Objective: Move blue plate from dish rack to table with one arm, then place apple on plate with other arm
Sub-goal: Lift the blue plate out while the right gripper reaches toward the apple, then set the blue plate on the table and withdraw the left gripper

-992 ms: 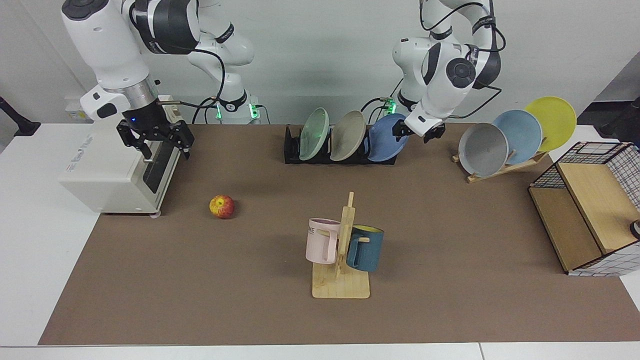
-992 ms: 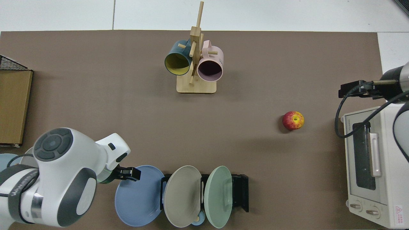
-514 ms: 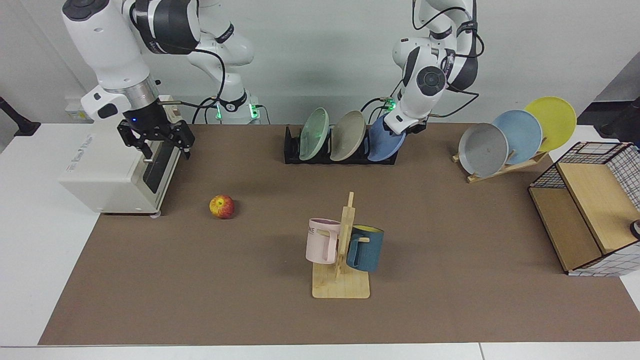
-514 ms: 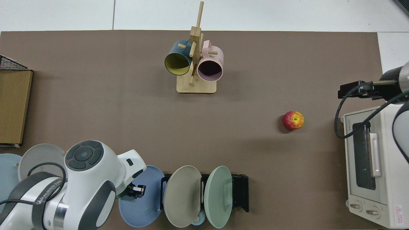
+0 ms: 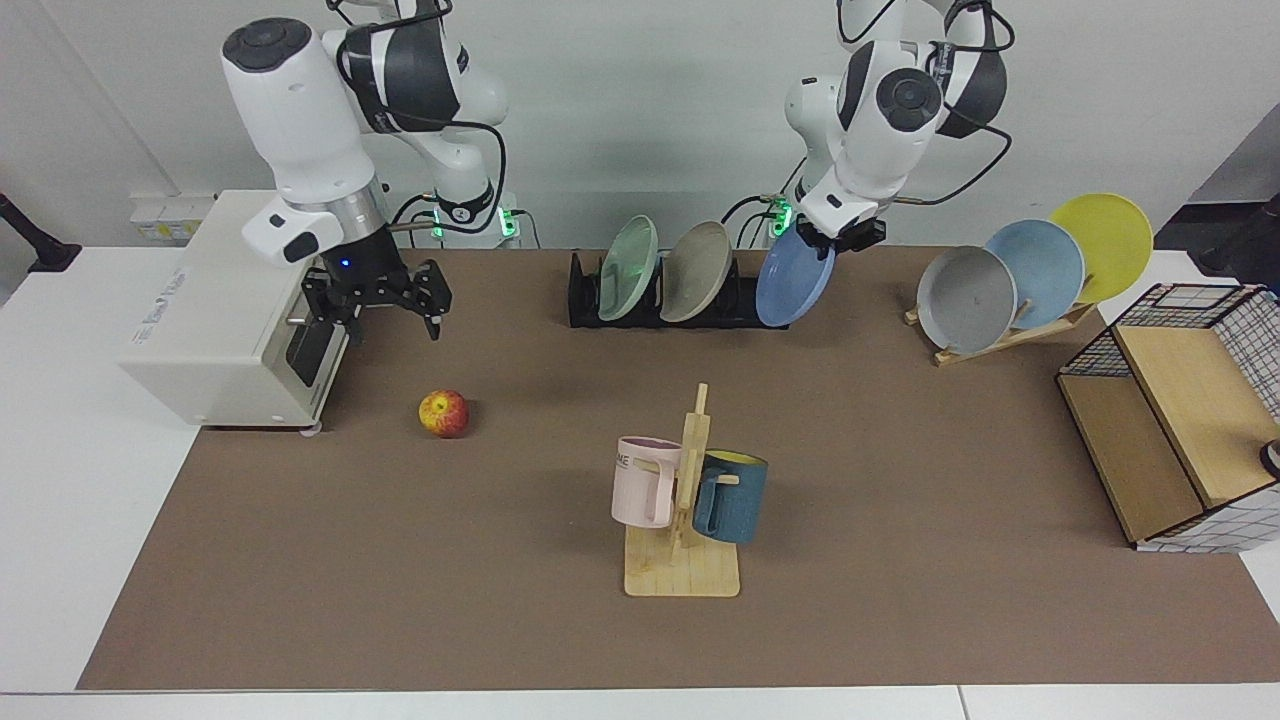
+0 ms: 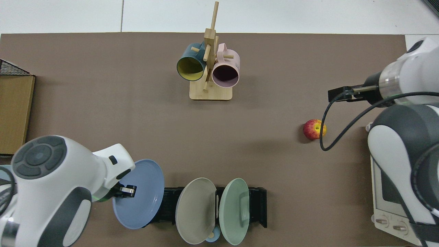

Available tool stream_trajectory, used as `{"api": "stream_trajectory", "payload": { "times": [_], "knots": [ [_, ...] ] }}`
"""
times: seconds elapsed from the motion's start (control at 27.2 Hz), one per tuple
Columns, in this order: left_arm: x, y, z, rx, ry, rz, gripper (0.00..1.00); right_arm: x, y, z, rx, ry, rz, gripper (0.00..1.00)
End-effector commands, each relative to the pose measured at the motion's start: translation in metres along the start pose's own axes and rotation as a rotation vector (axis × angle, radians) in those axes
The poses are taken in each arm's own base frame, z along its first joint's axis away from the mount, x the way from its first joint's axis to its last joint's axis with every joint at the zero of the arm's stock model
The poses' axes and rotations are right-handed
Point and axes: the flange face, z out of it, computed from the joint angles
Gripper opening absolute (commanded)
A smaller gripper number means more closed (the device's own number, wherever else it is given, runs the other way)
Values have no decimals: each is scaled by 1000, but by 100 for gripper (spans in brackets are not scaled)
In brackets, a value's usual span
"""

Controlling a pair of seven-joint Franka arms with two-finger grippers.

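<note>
Left gripper clamped round periwinkle-blue plate beside black slotted dish rack; right gripper spread wide above small red-yellow apple

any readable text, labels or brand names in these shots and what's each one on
"ME": last letters of a dark print on the pink mug; the rest curves out of view.
Dark print on the toaster oven, side panel: too blurred to read.
Red warning sticker by the oven's knobs, top view: not legible.
Nothing readable on the blue plate, apple or dish rack.
</note>
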Motion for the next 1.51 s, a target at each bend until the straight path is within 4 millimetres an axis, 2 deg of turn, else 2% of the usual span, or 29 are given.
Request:
{"api": "stream_trajectory", "payload": {
  "times": [0.0,0.11,0.26,0.33,0.44,0.59,0.7,0.81,0.84,0.88,0.92,0.99,1.03,1.14,1.29,1.32,1.4,1.47],
  "knots": [
    [25,-32,-22,-13,61,-27,0,13,-2,54,3,-38,40,100],
    [51,-65,-16,-84,170,-66,0,11,-7,85,-10,-47,31,100],
    [89,-78,7,-294,246,-127,0,-3,-4,128,-18,-55,27,100],
    [106,-78,26,-349,254,-154,0,-9,-4,147,-19,-61,25,100],
    [131,-62,63,-413,252,-160,0,-16,-3,171,-22,-83,26,100],
    [153,-18,92,-435,285,-129,0,-22,-3,198,-29,-130,25,100],
    [156,6,98,-426,294,-90,0,-28,-1,215,-37,-161,23,100],
    [154,16,99,-425,288,-73,0,-36,1,229,-45,-188,22,100],
    [153,21,100,-425,284,-67,11,-37,2,232,-46,-187,23,100],
    [152,28,99,-425,282,-63,31,-39,3,236,-46,-190,23,100],
    [152,31,99,-423,284,-55,47,-42,3,243,-47,-200,23,100],
    [151,33,99,-424,281,-53,57,-44,3,248,-49,-199,21,100],
    [152,33,99,-424,283,-54,65,-45,5,252,-54,-198,18,100],
    [154,35,89,-386,301,-24,72,-46,10,260,-74,-198,6,100],
    [154,27,69,-277,325,4,98,-49,12,266,-84,-205,-2,100],
    [152,26,62,-257,318,10,98,-49,12,265,-90,-208,-7,100],
    [145,17,33,-220,300,18,98,-47,11,262,-102,-205,-18,100],
    [138,-5,5,-175,279,12,99,-46,15,260,-106,-204,-17,100]
  ]
}}
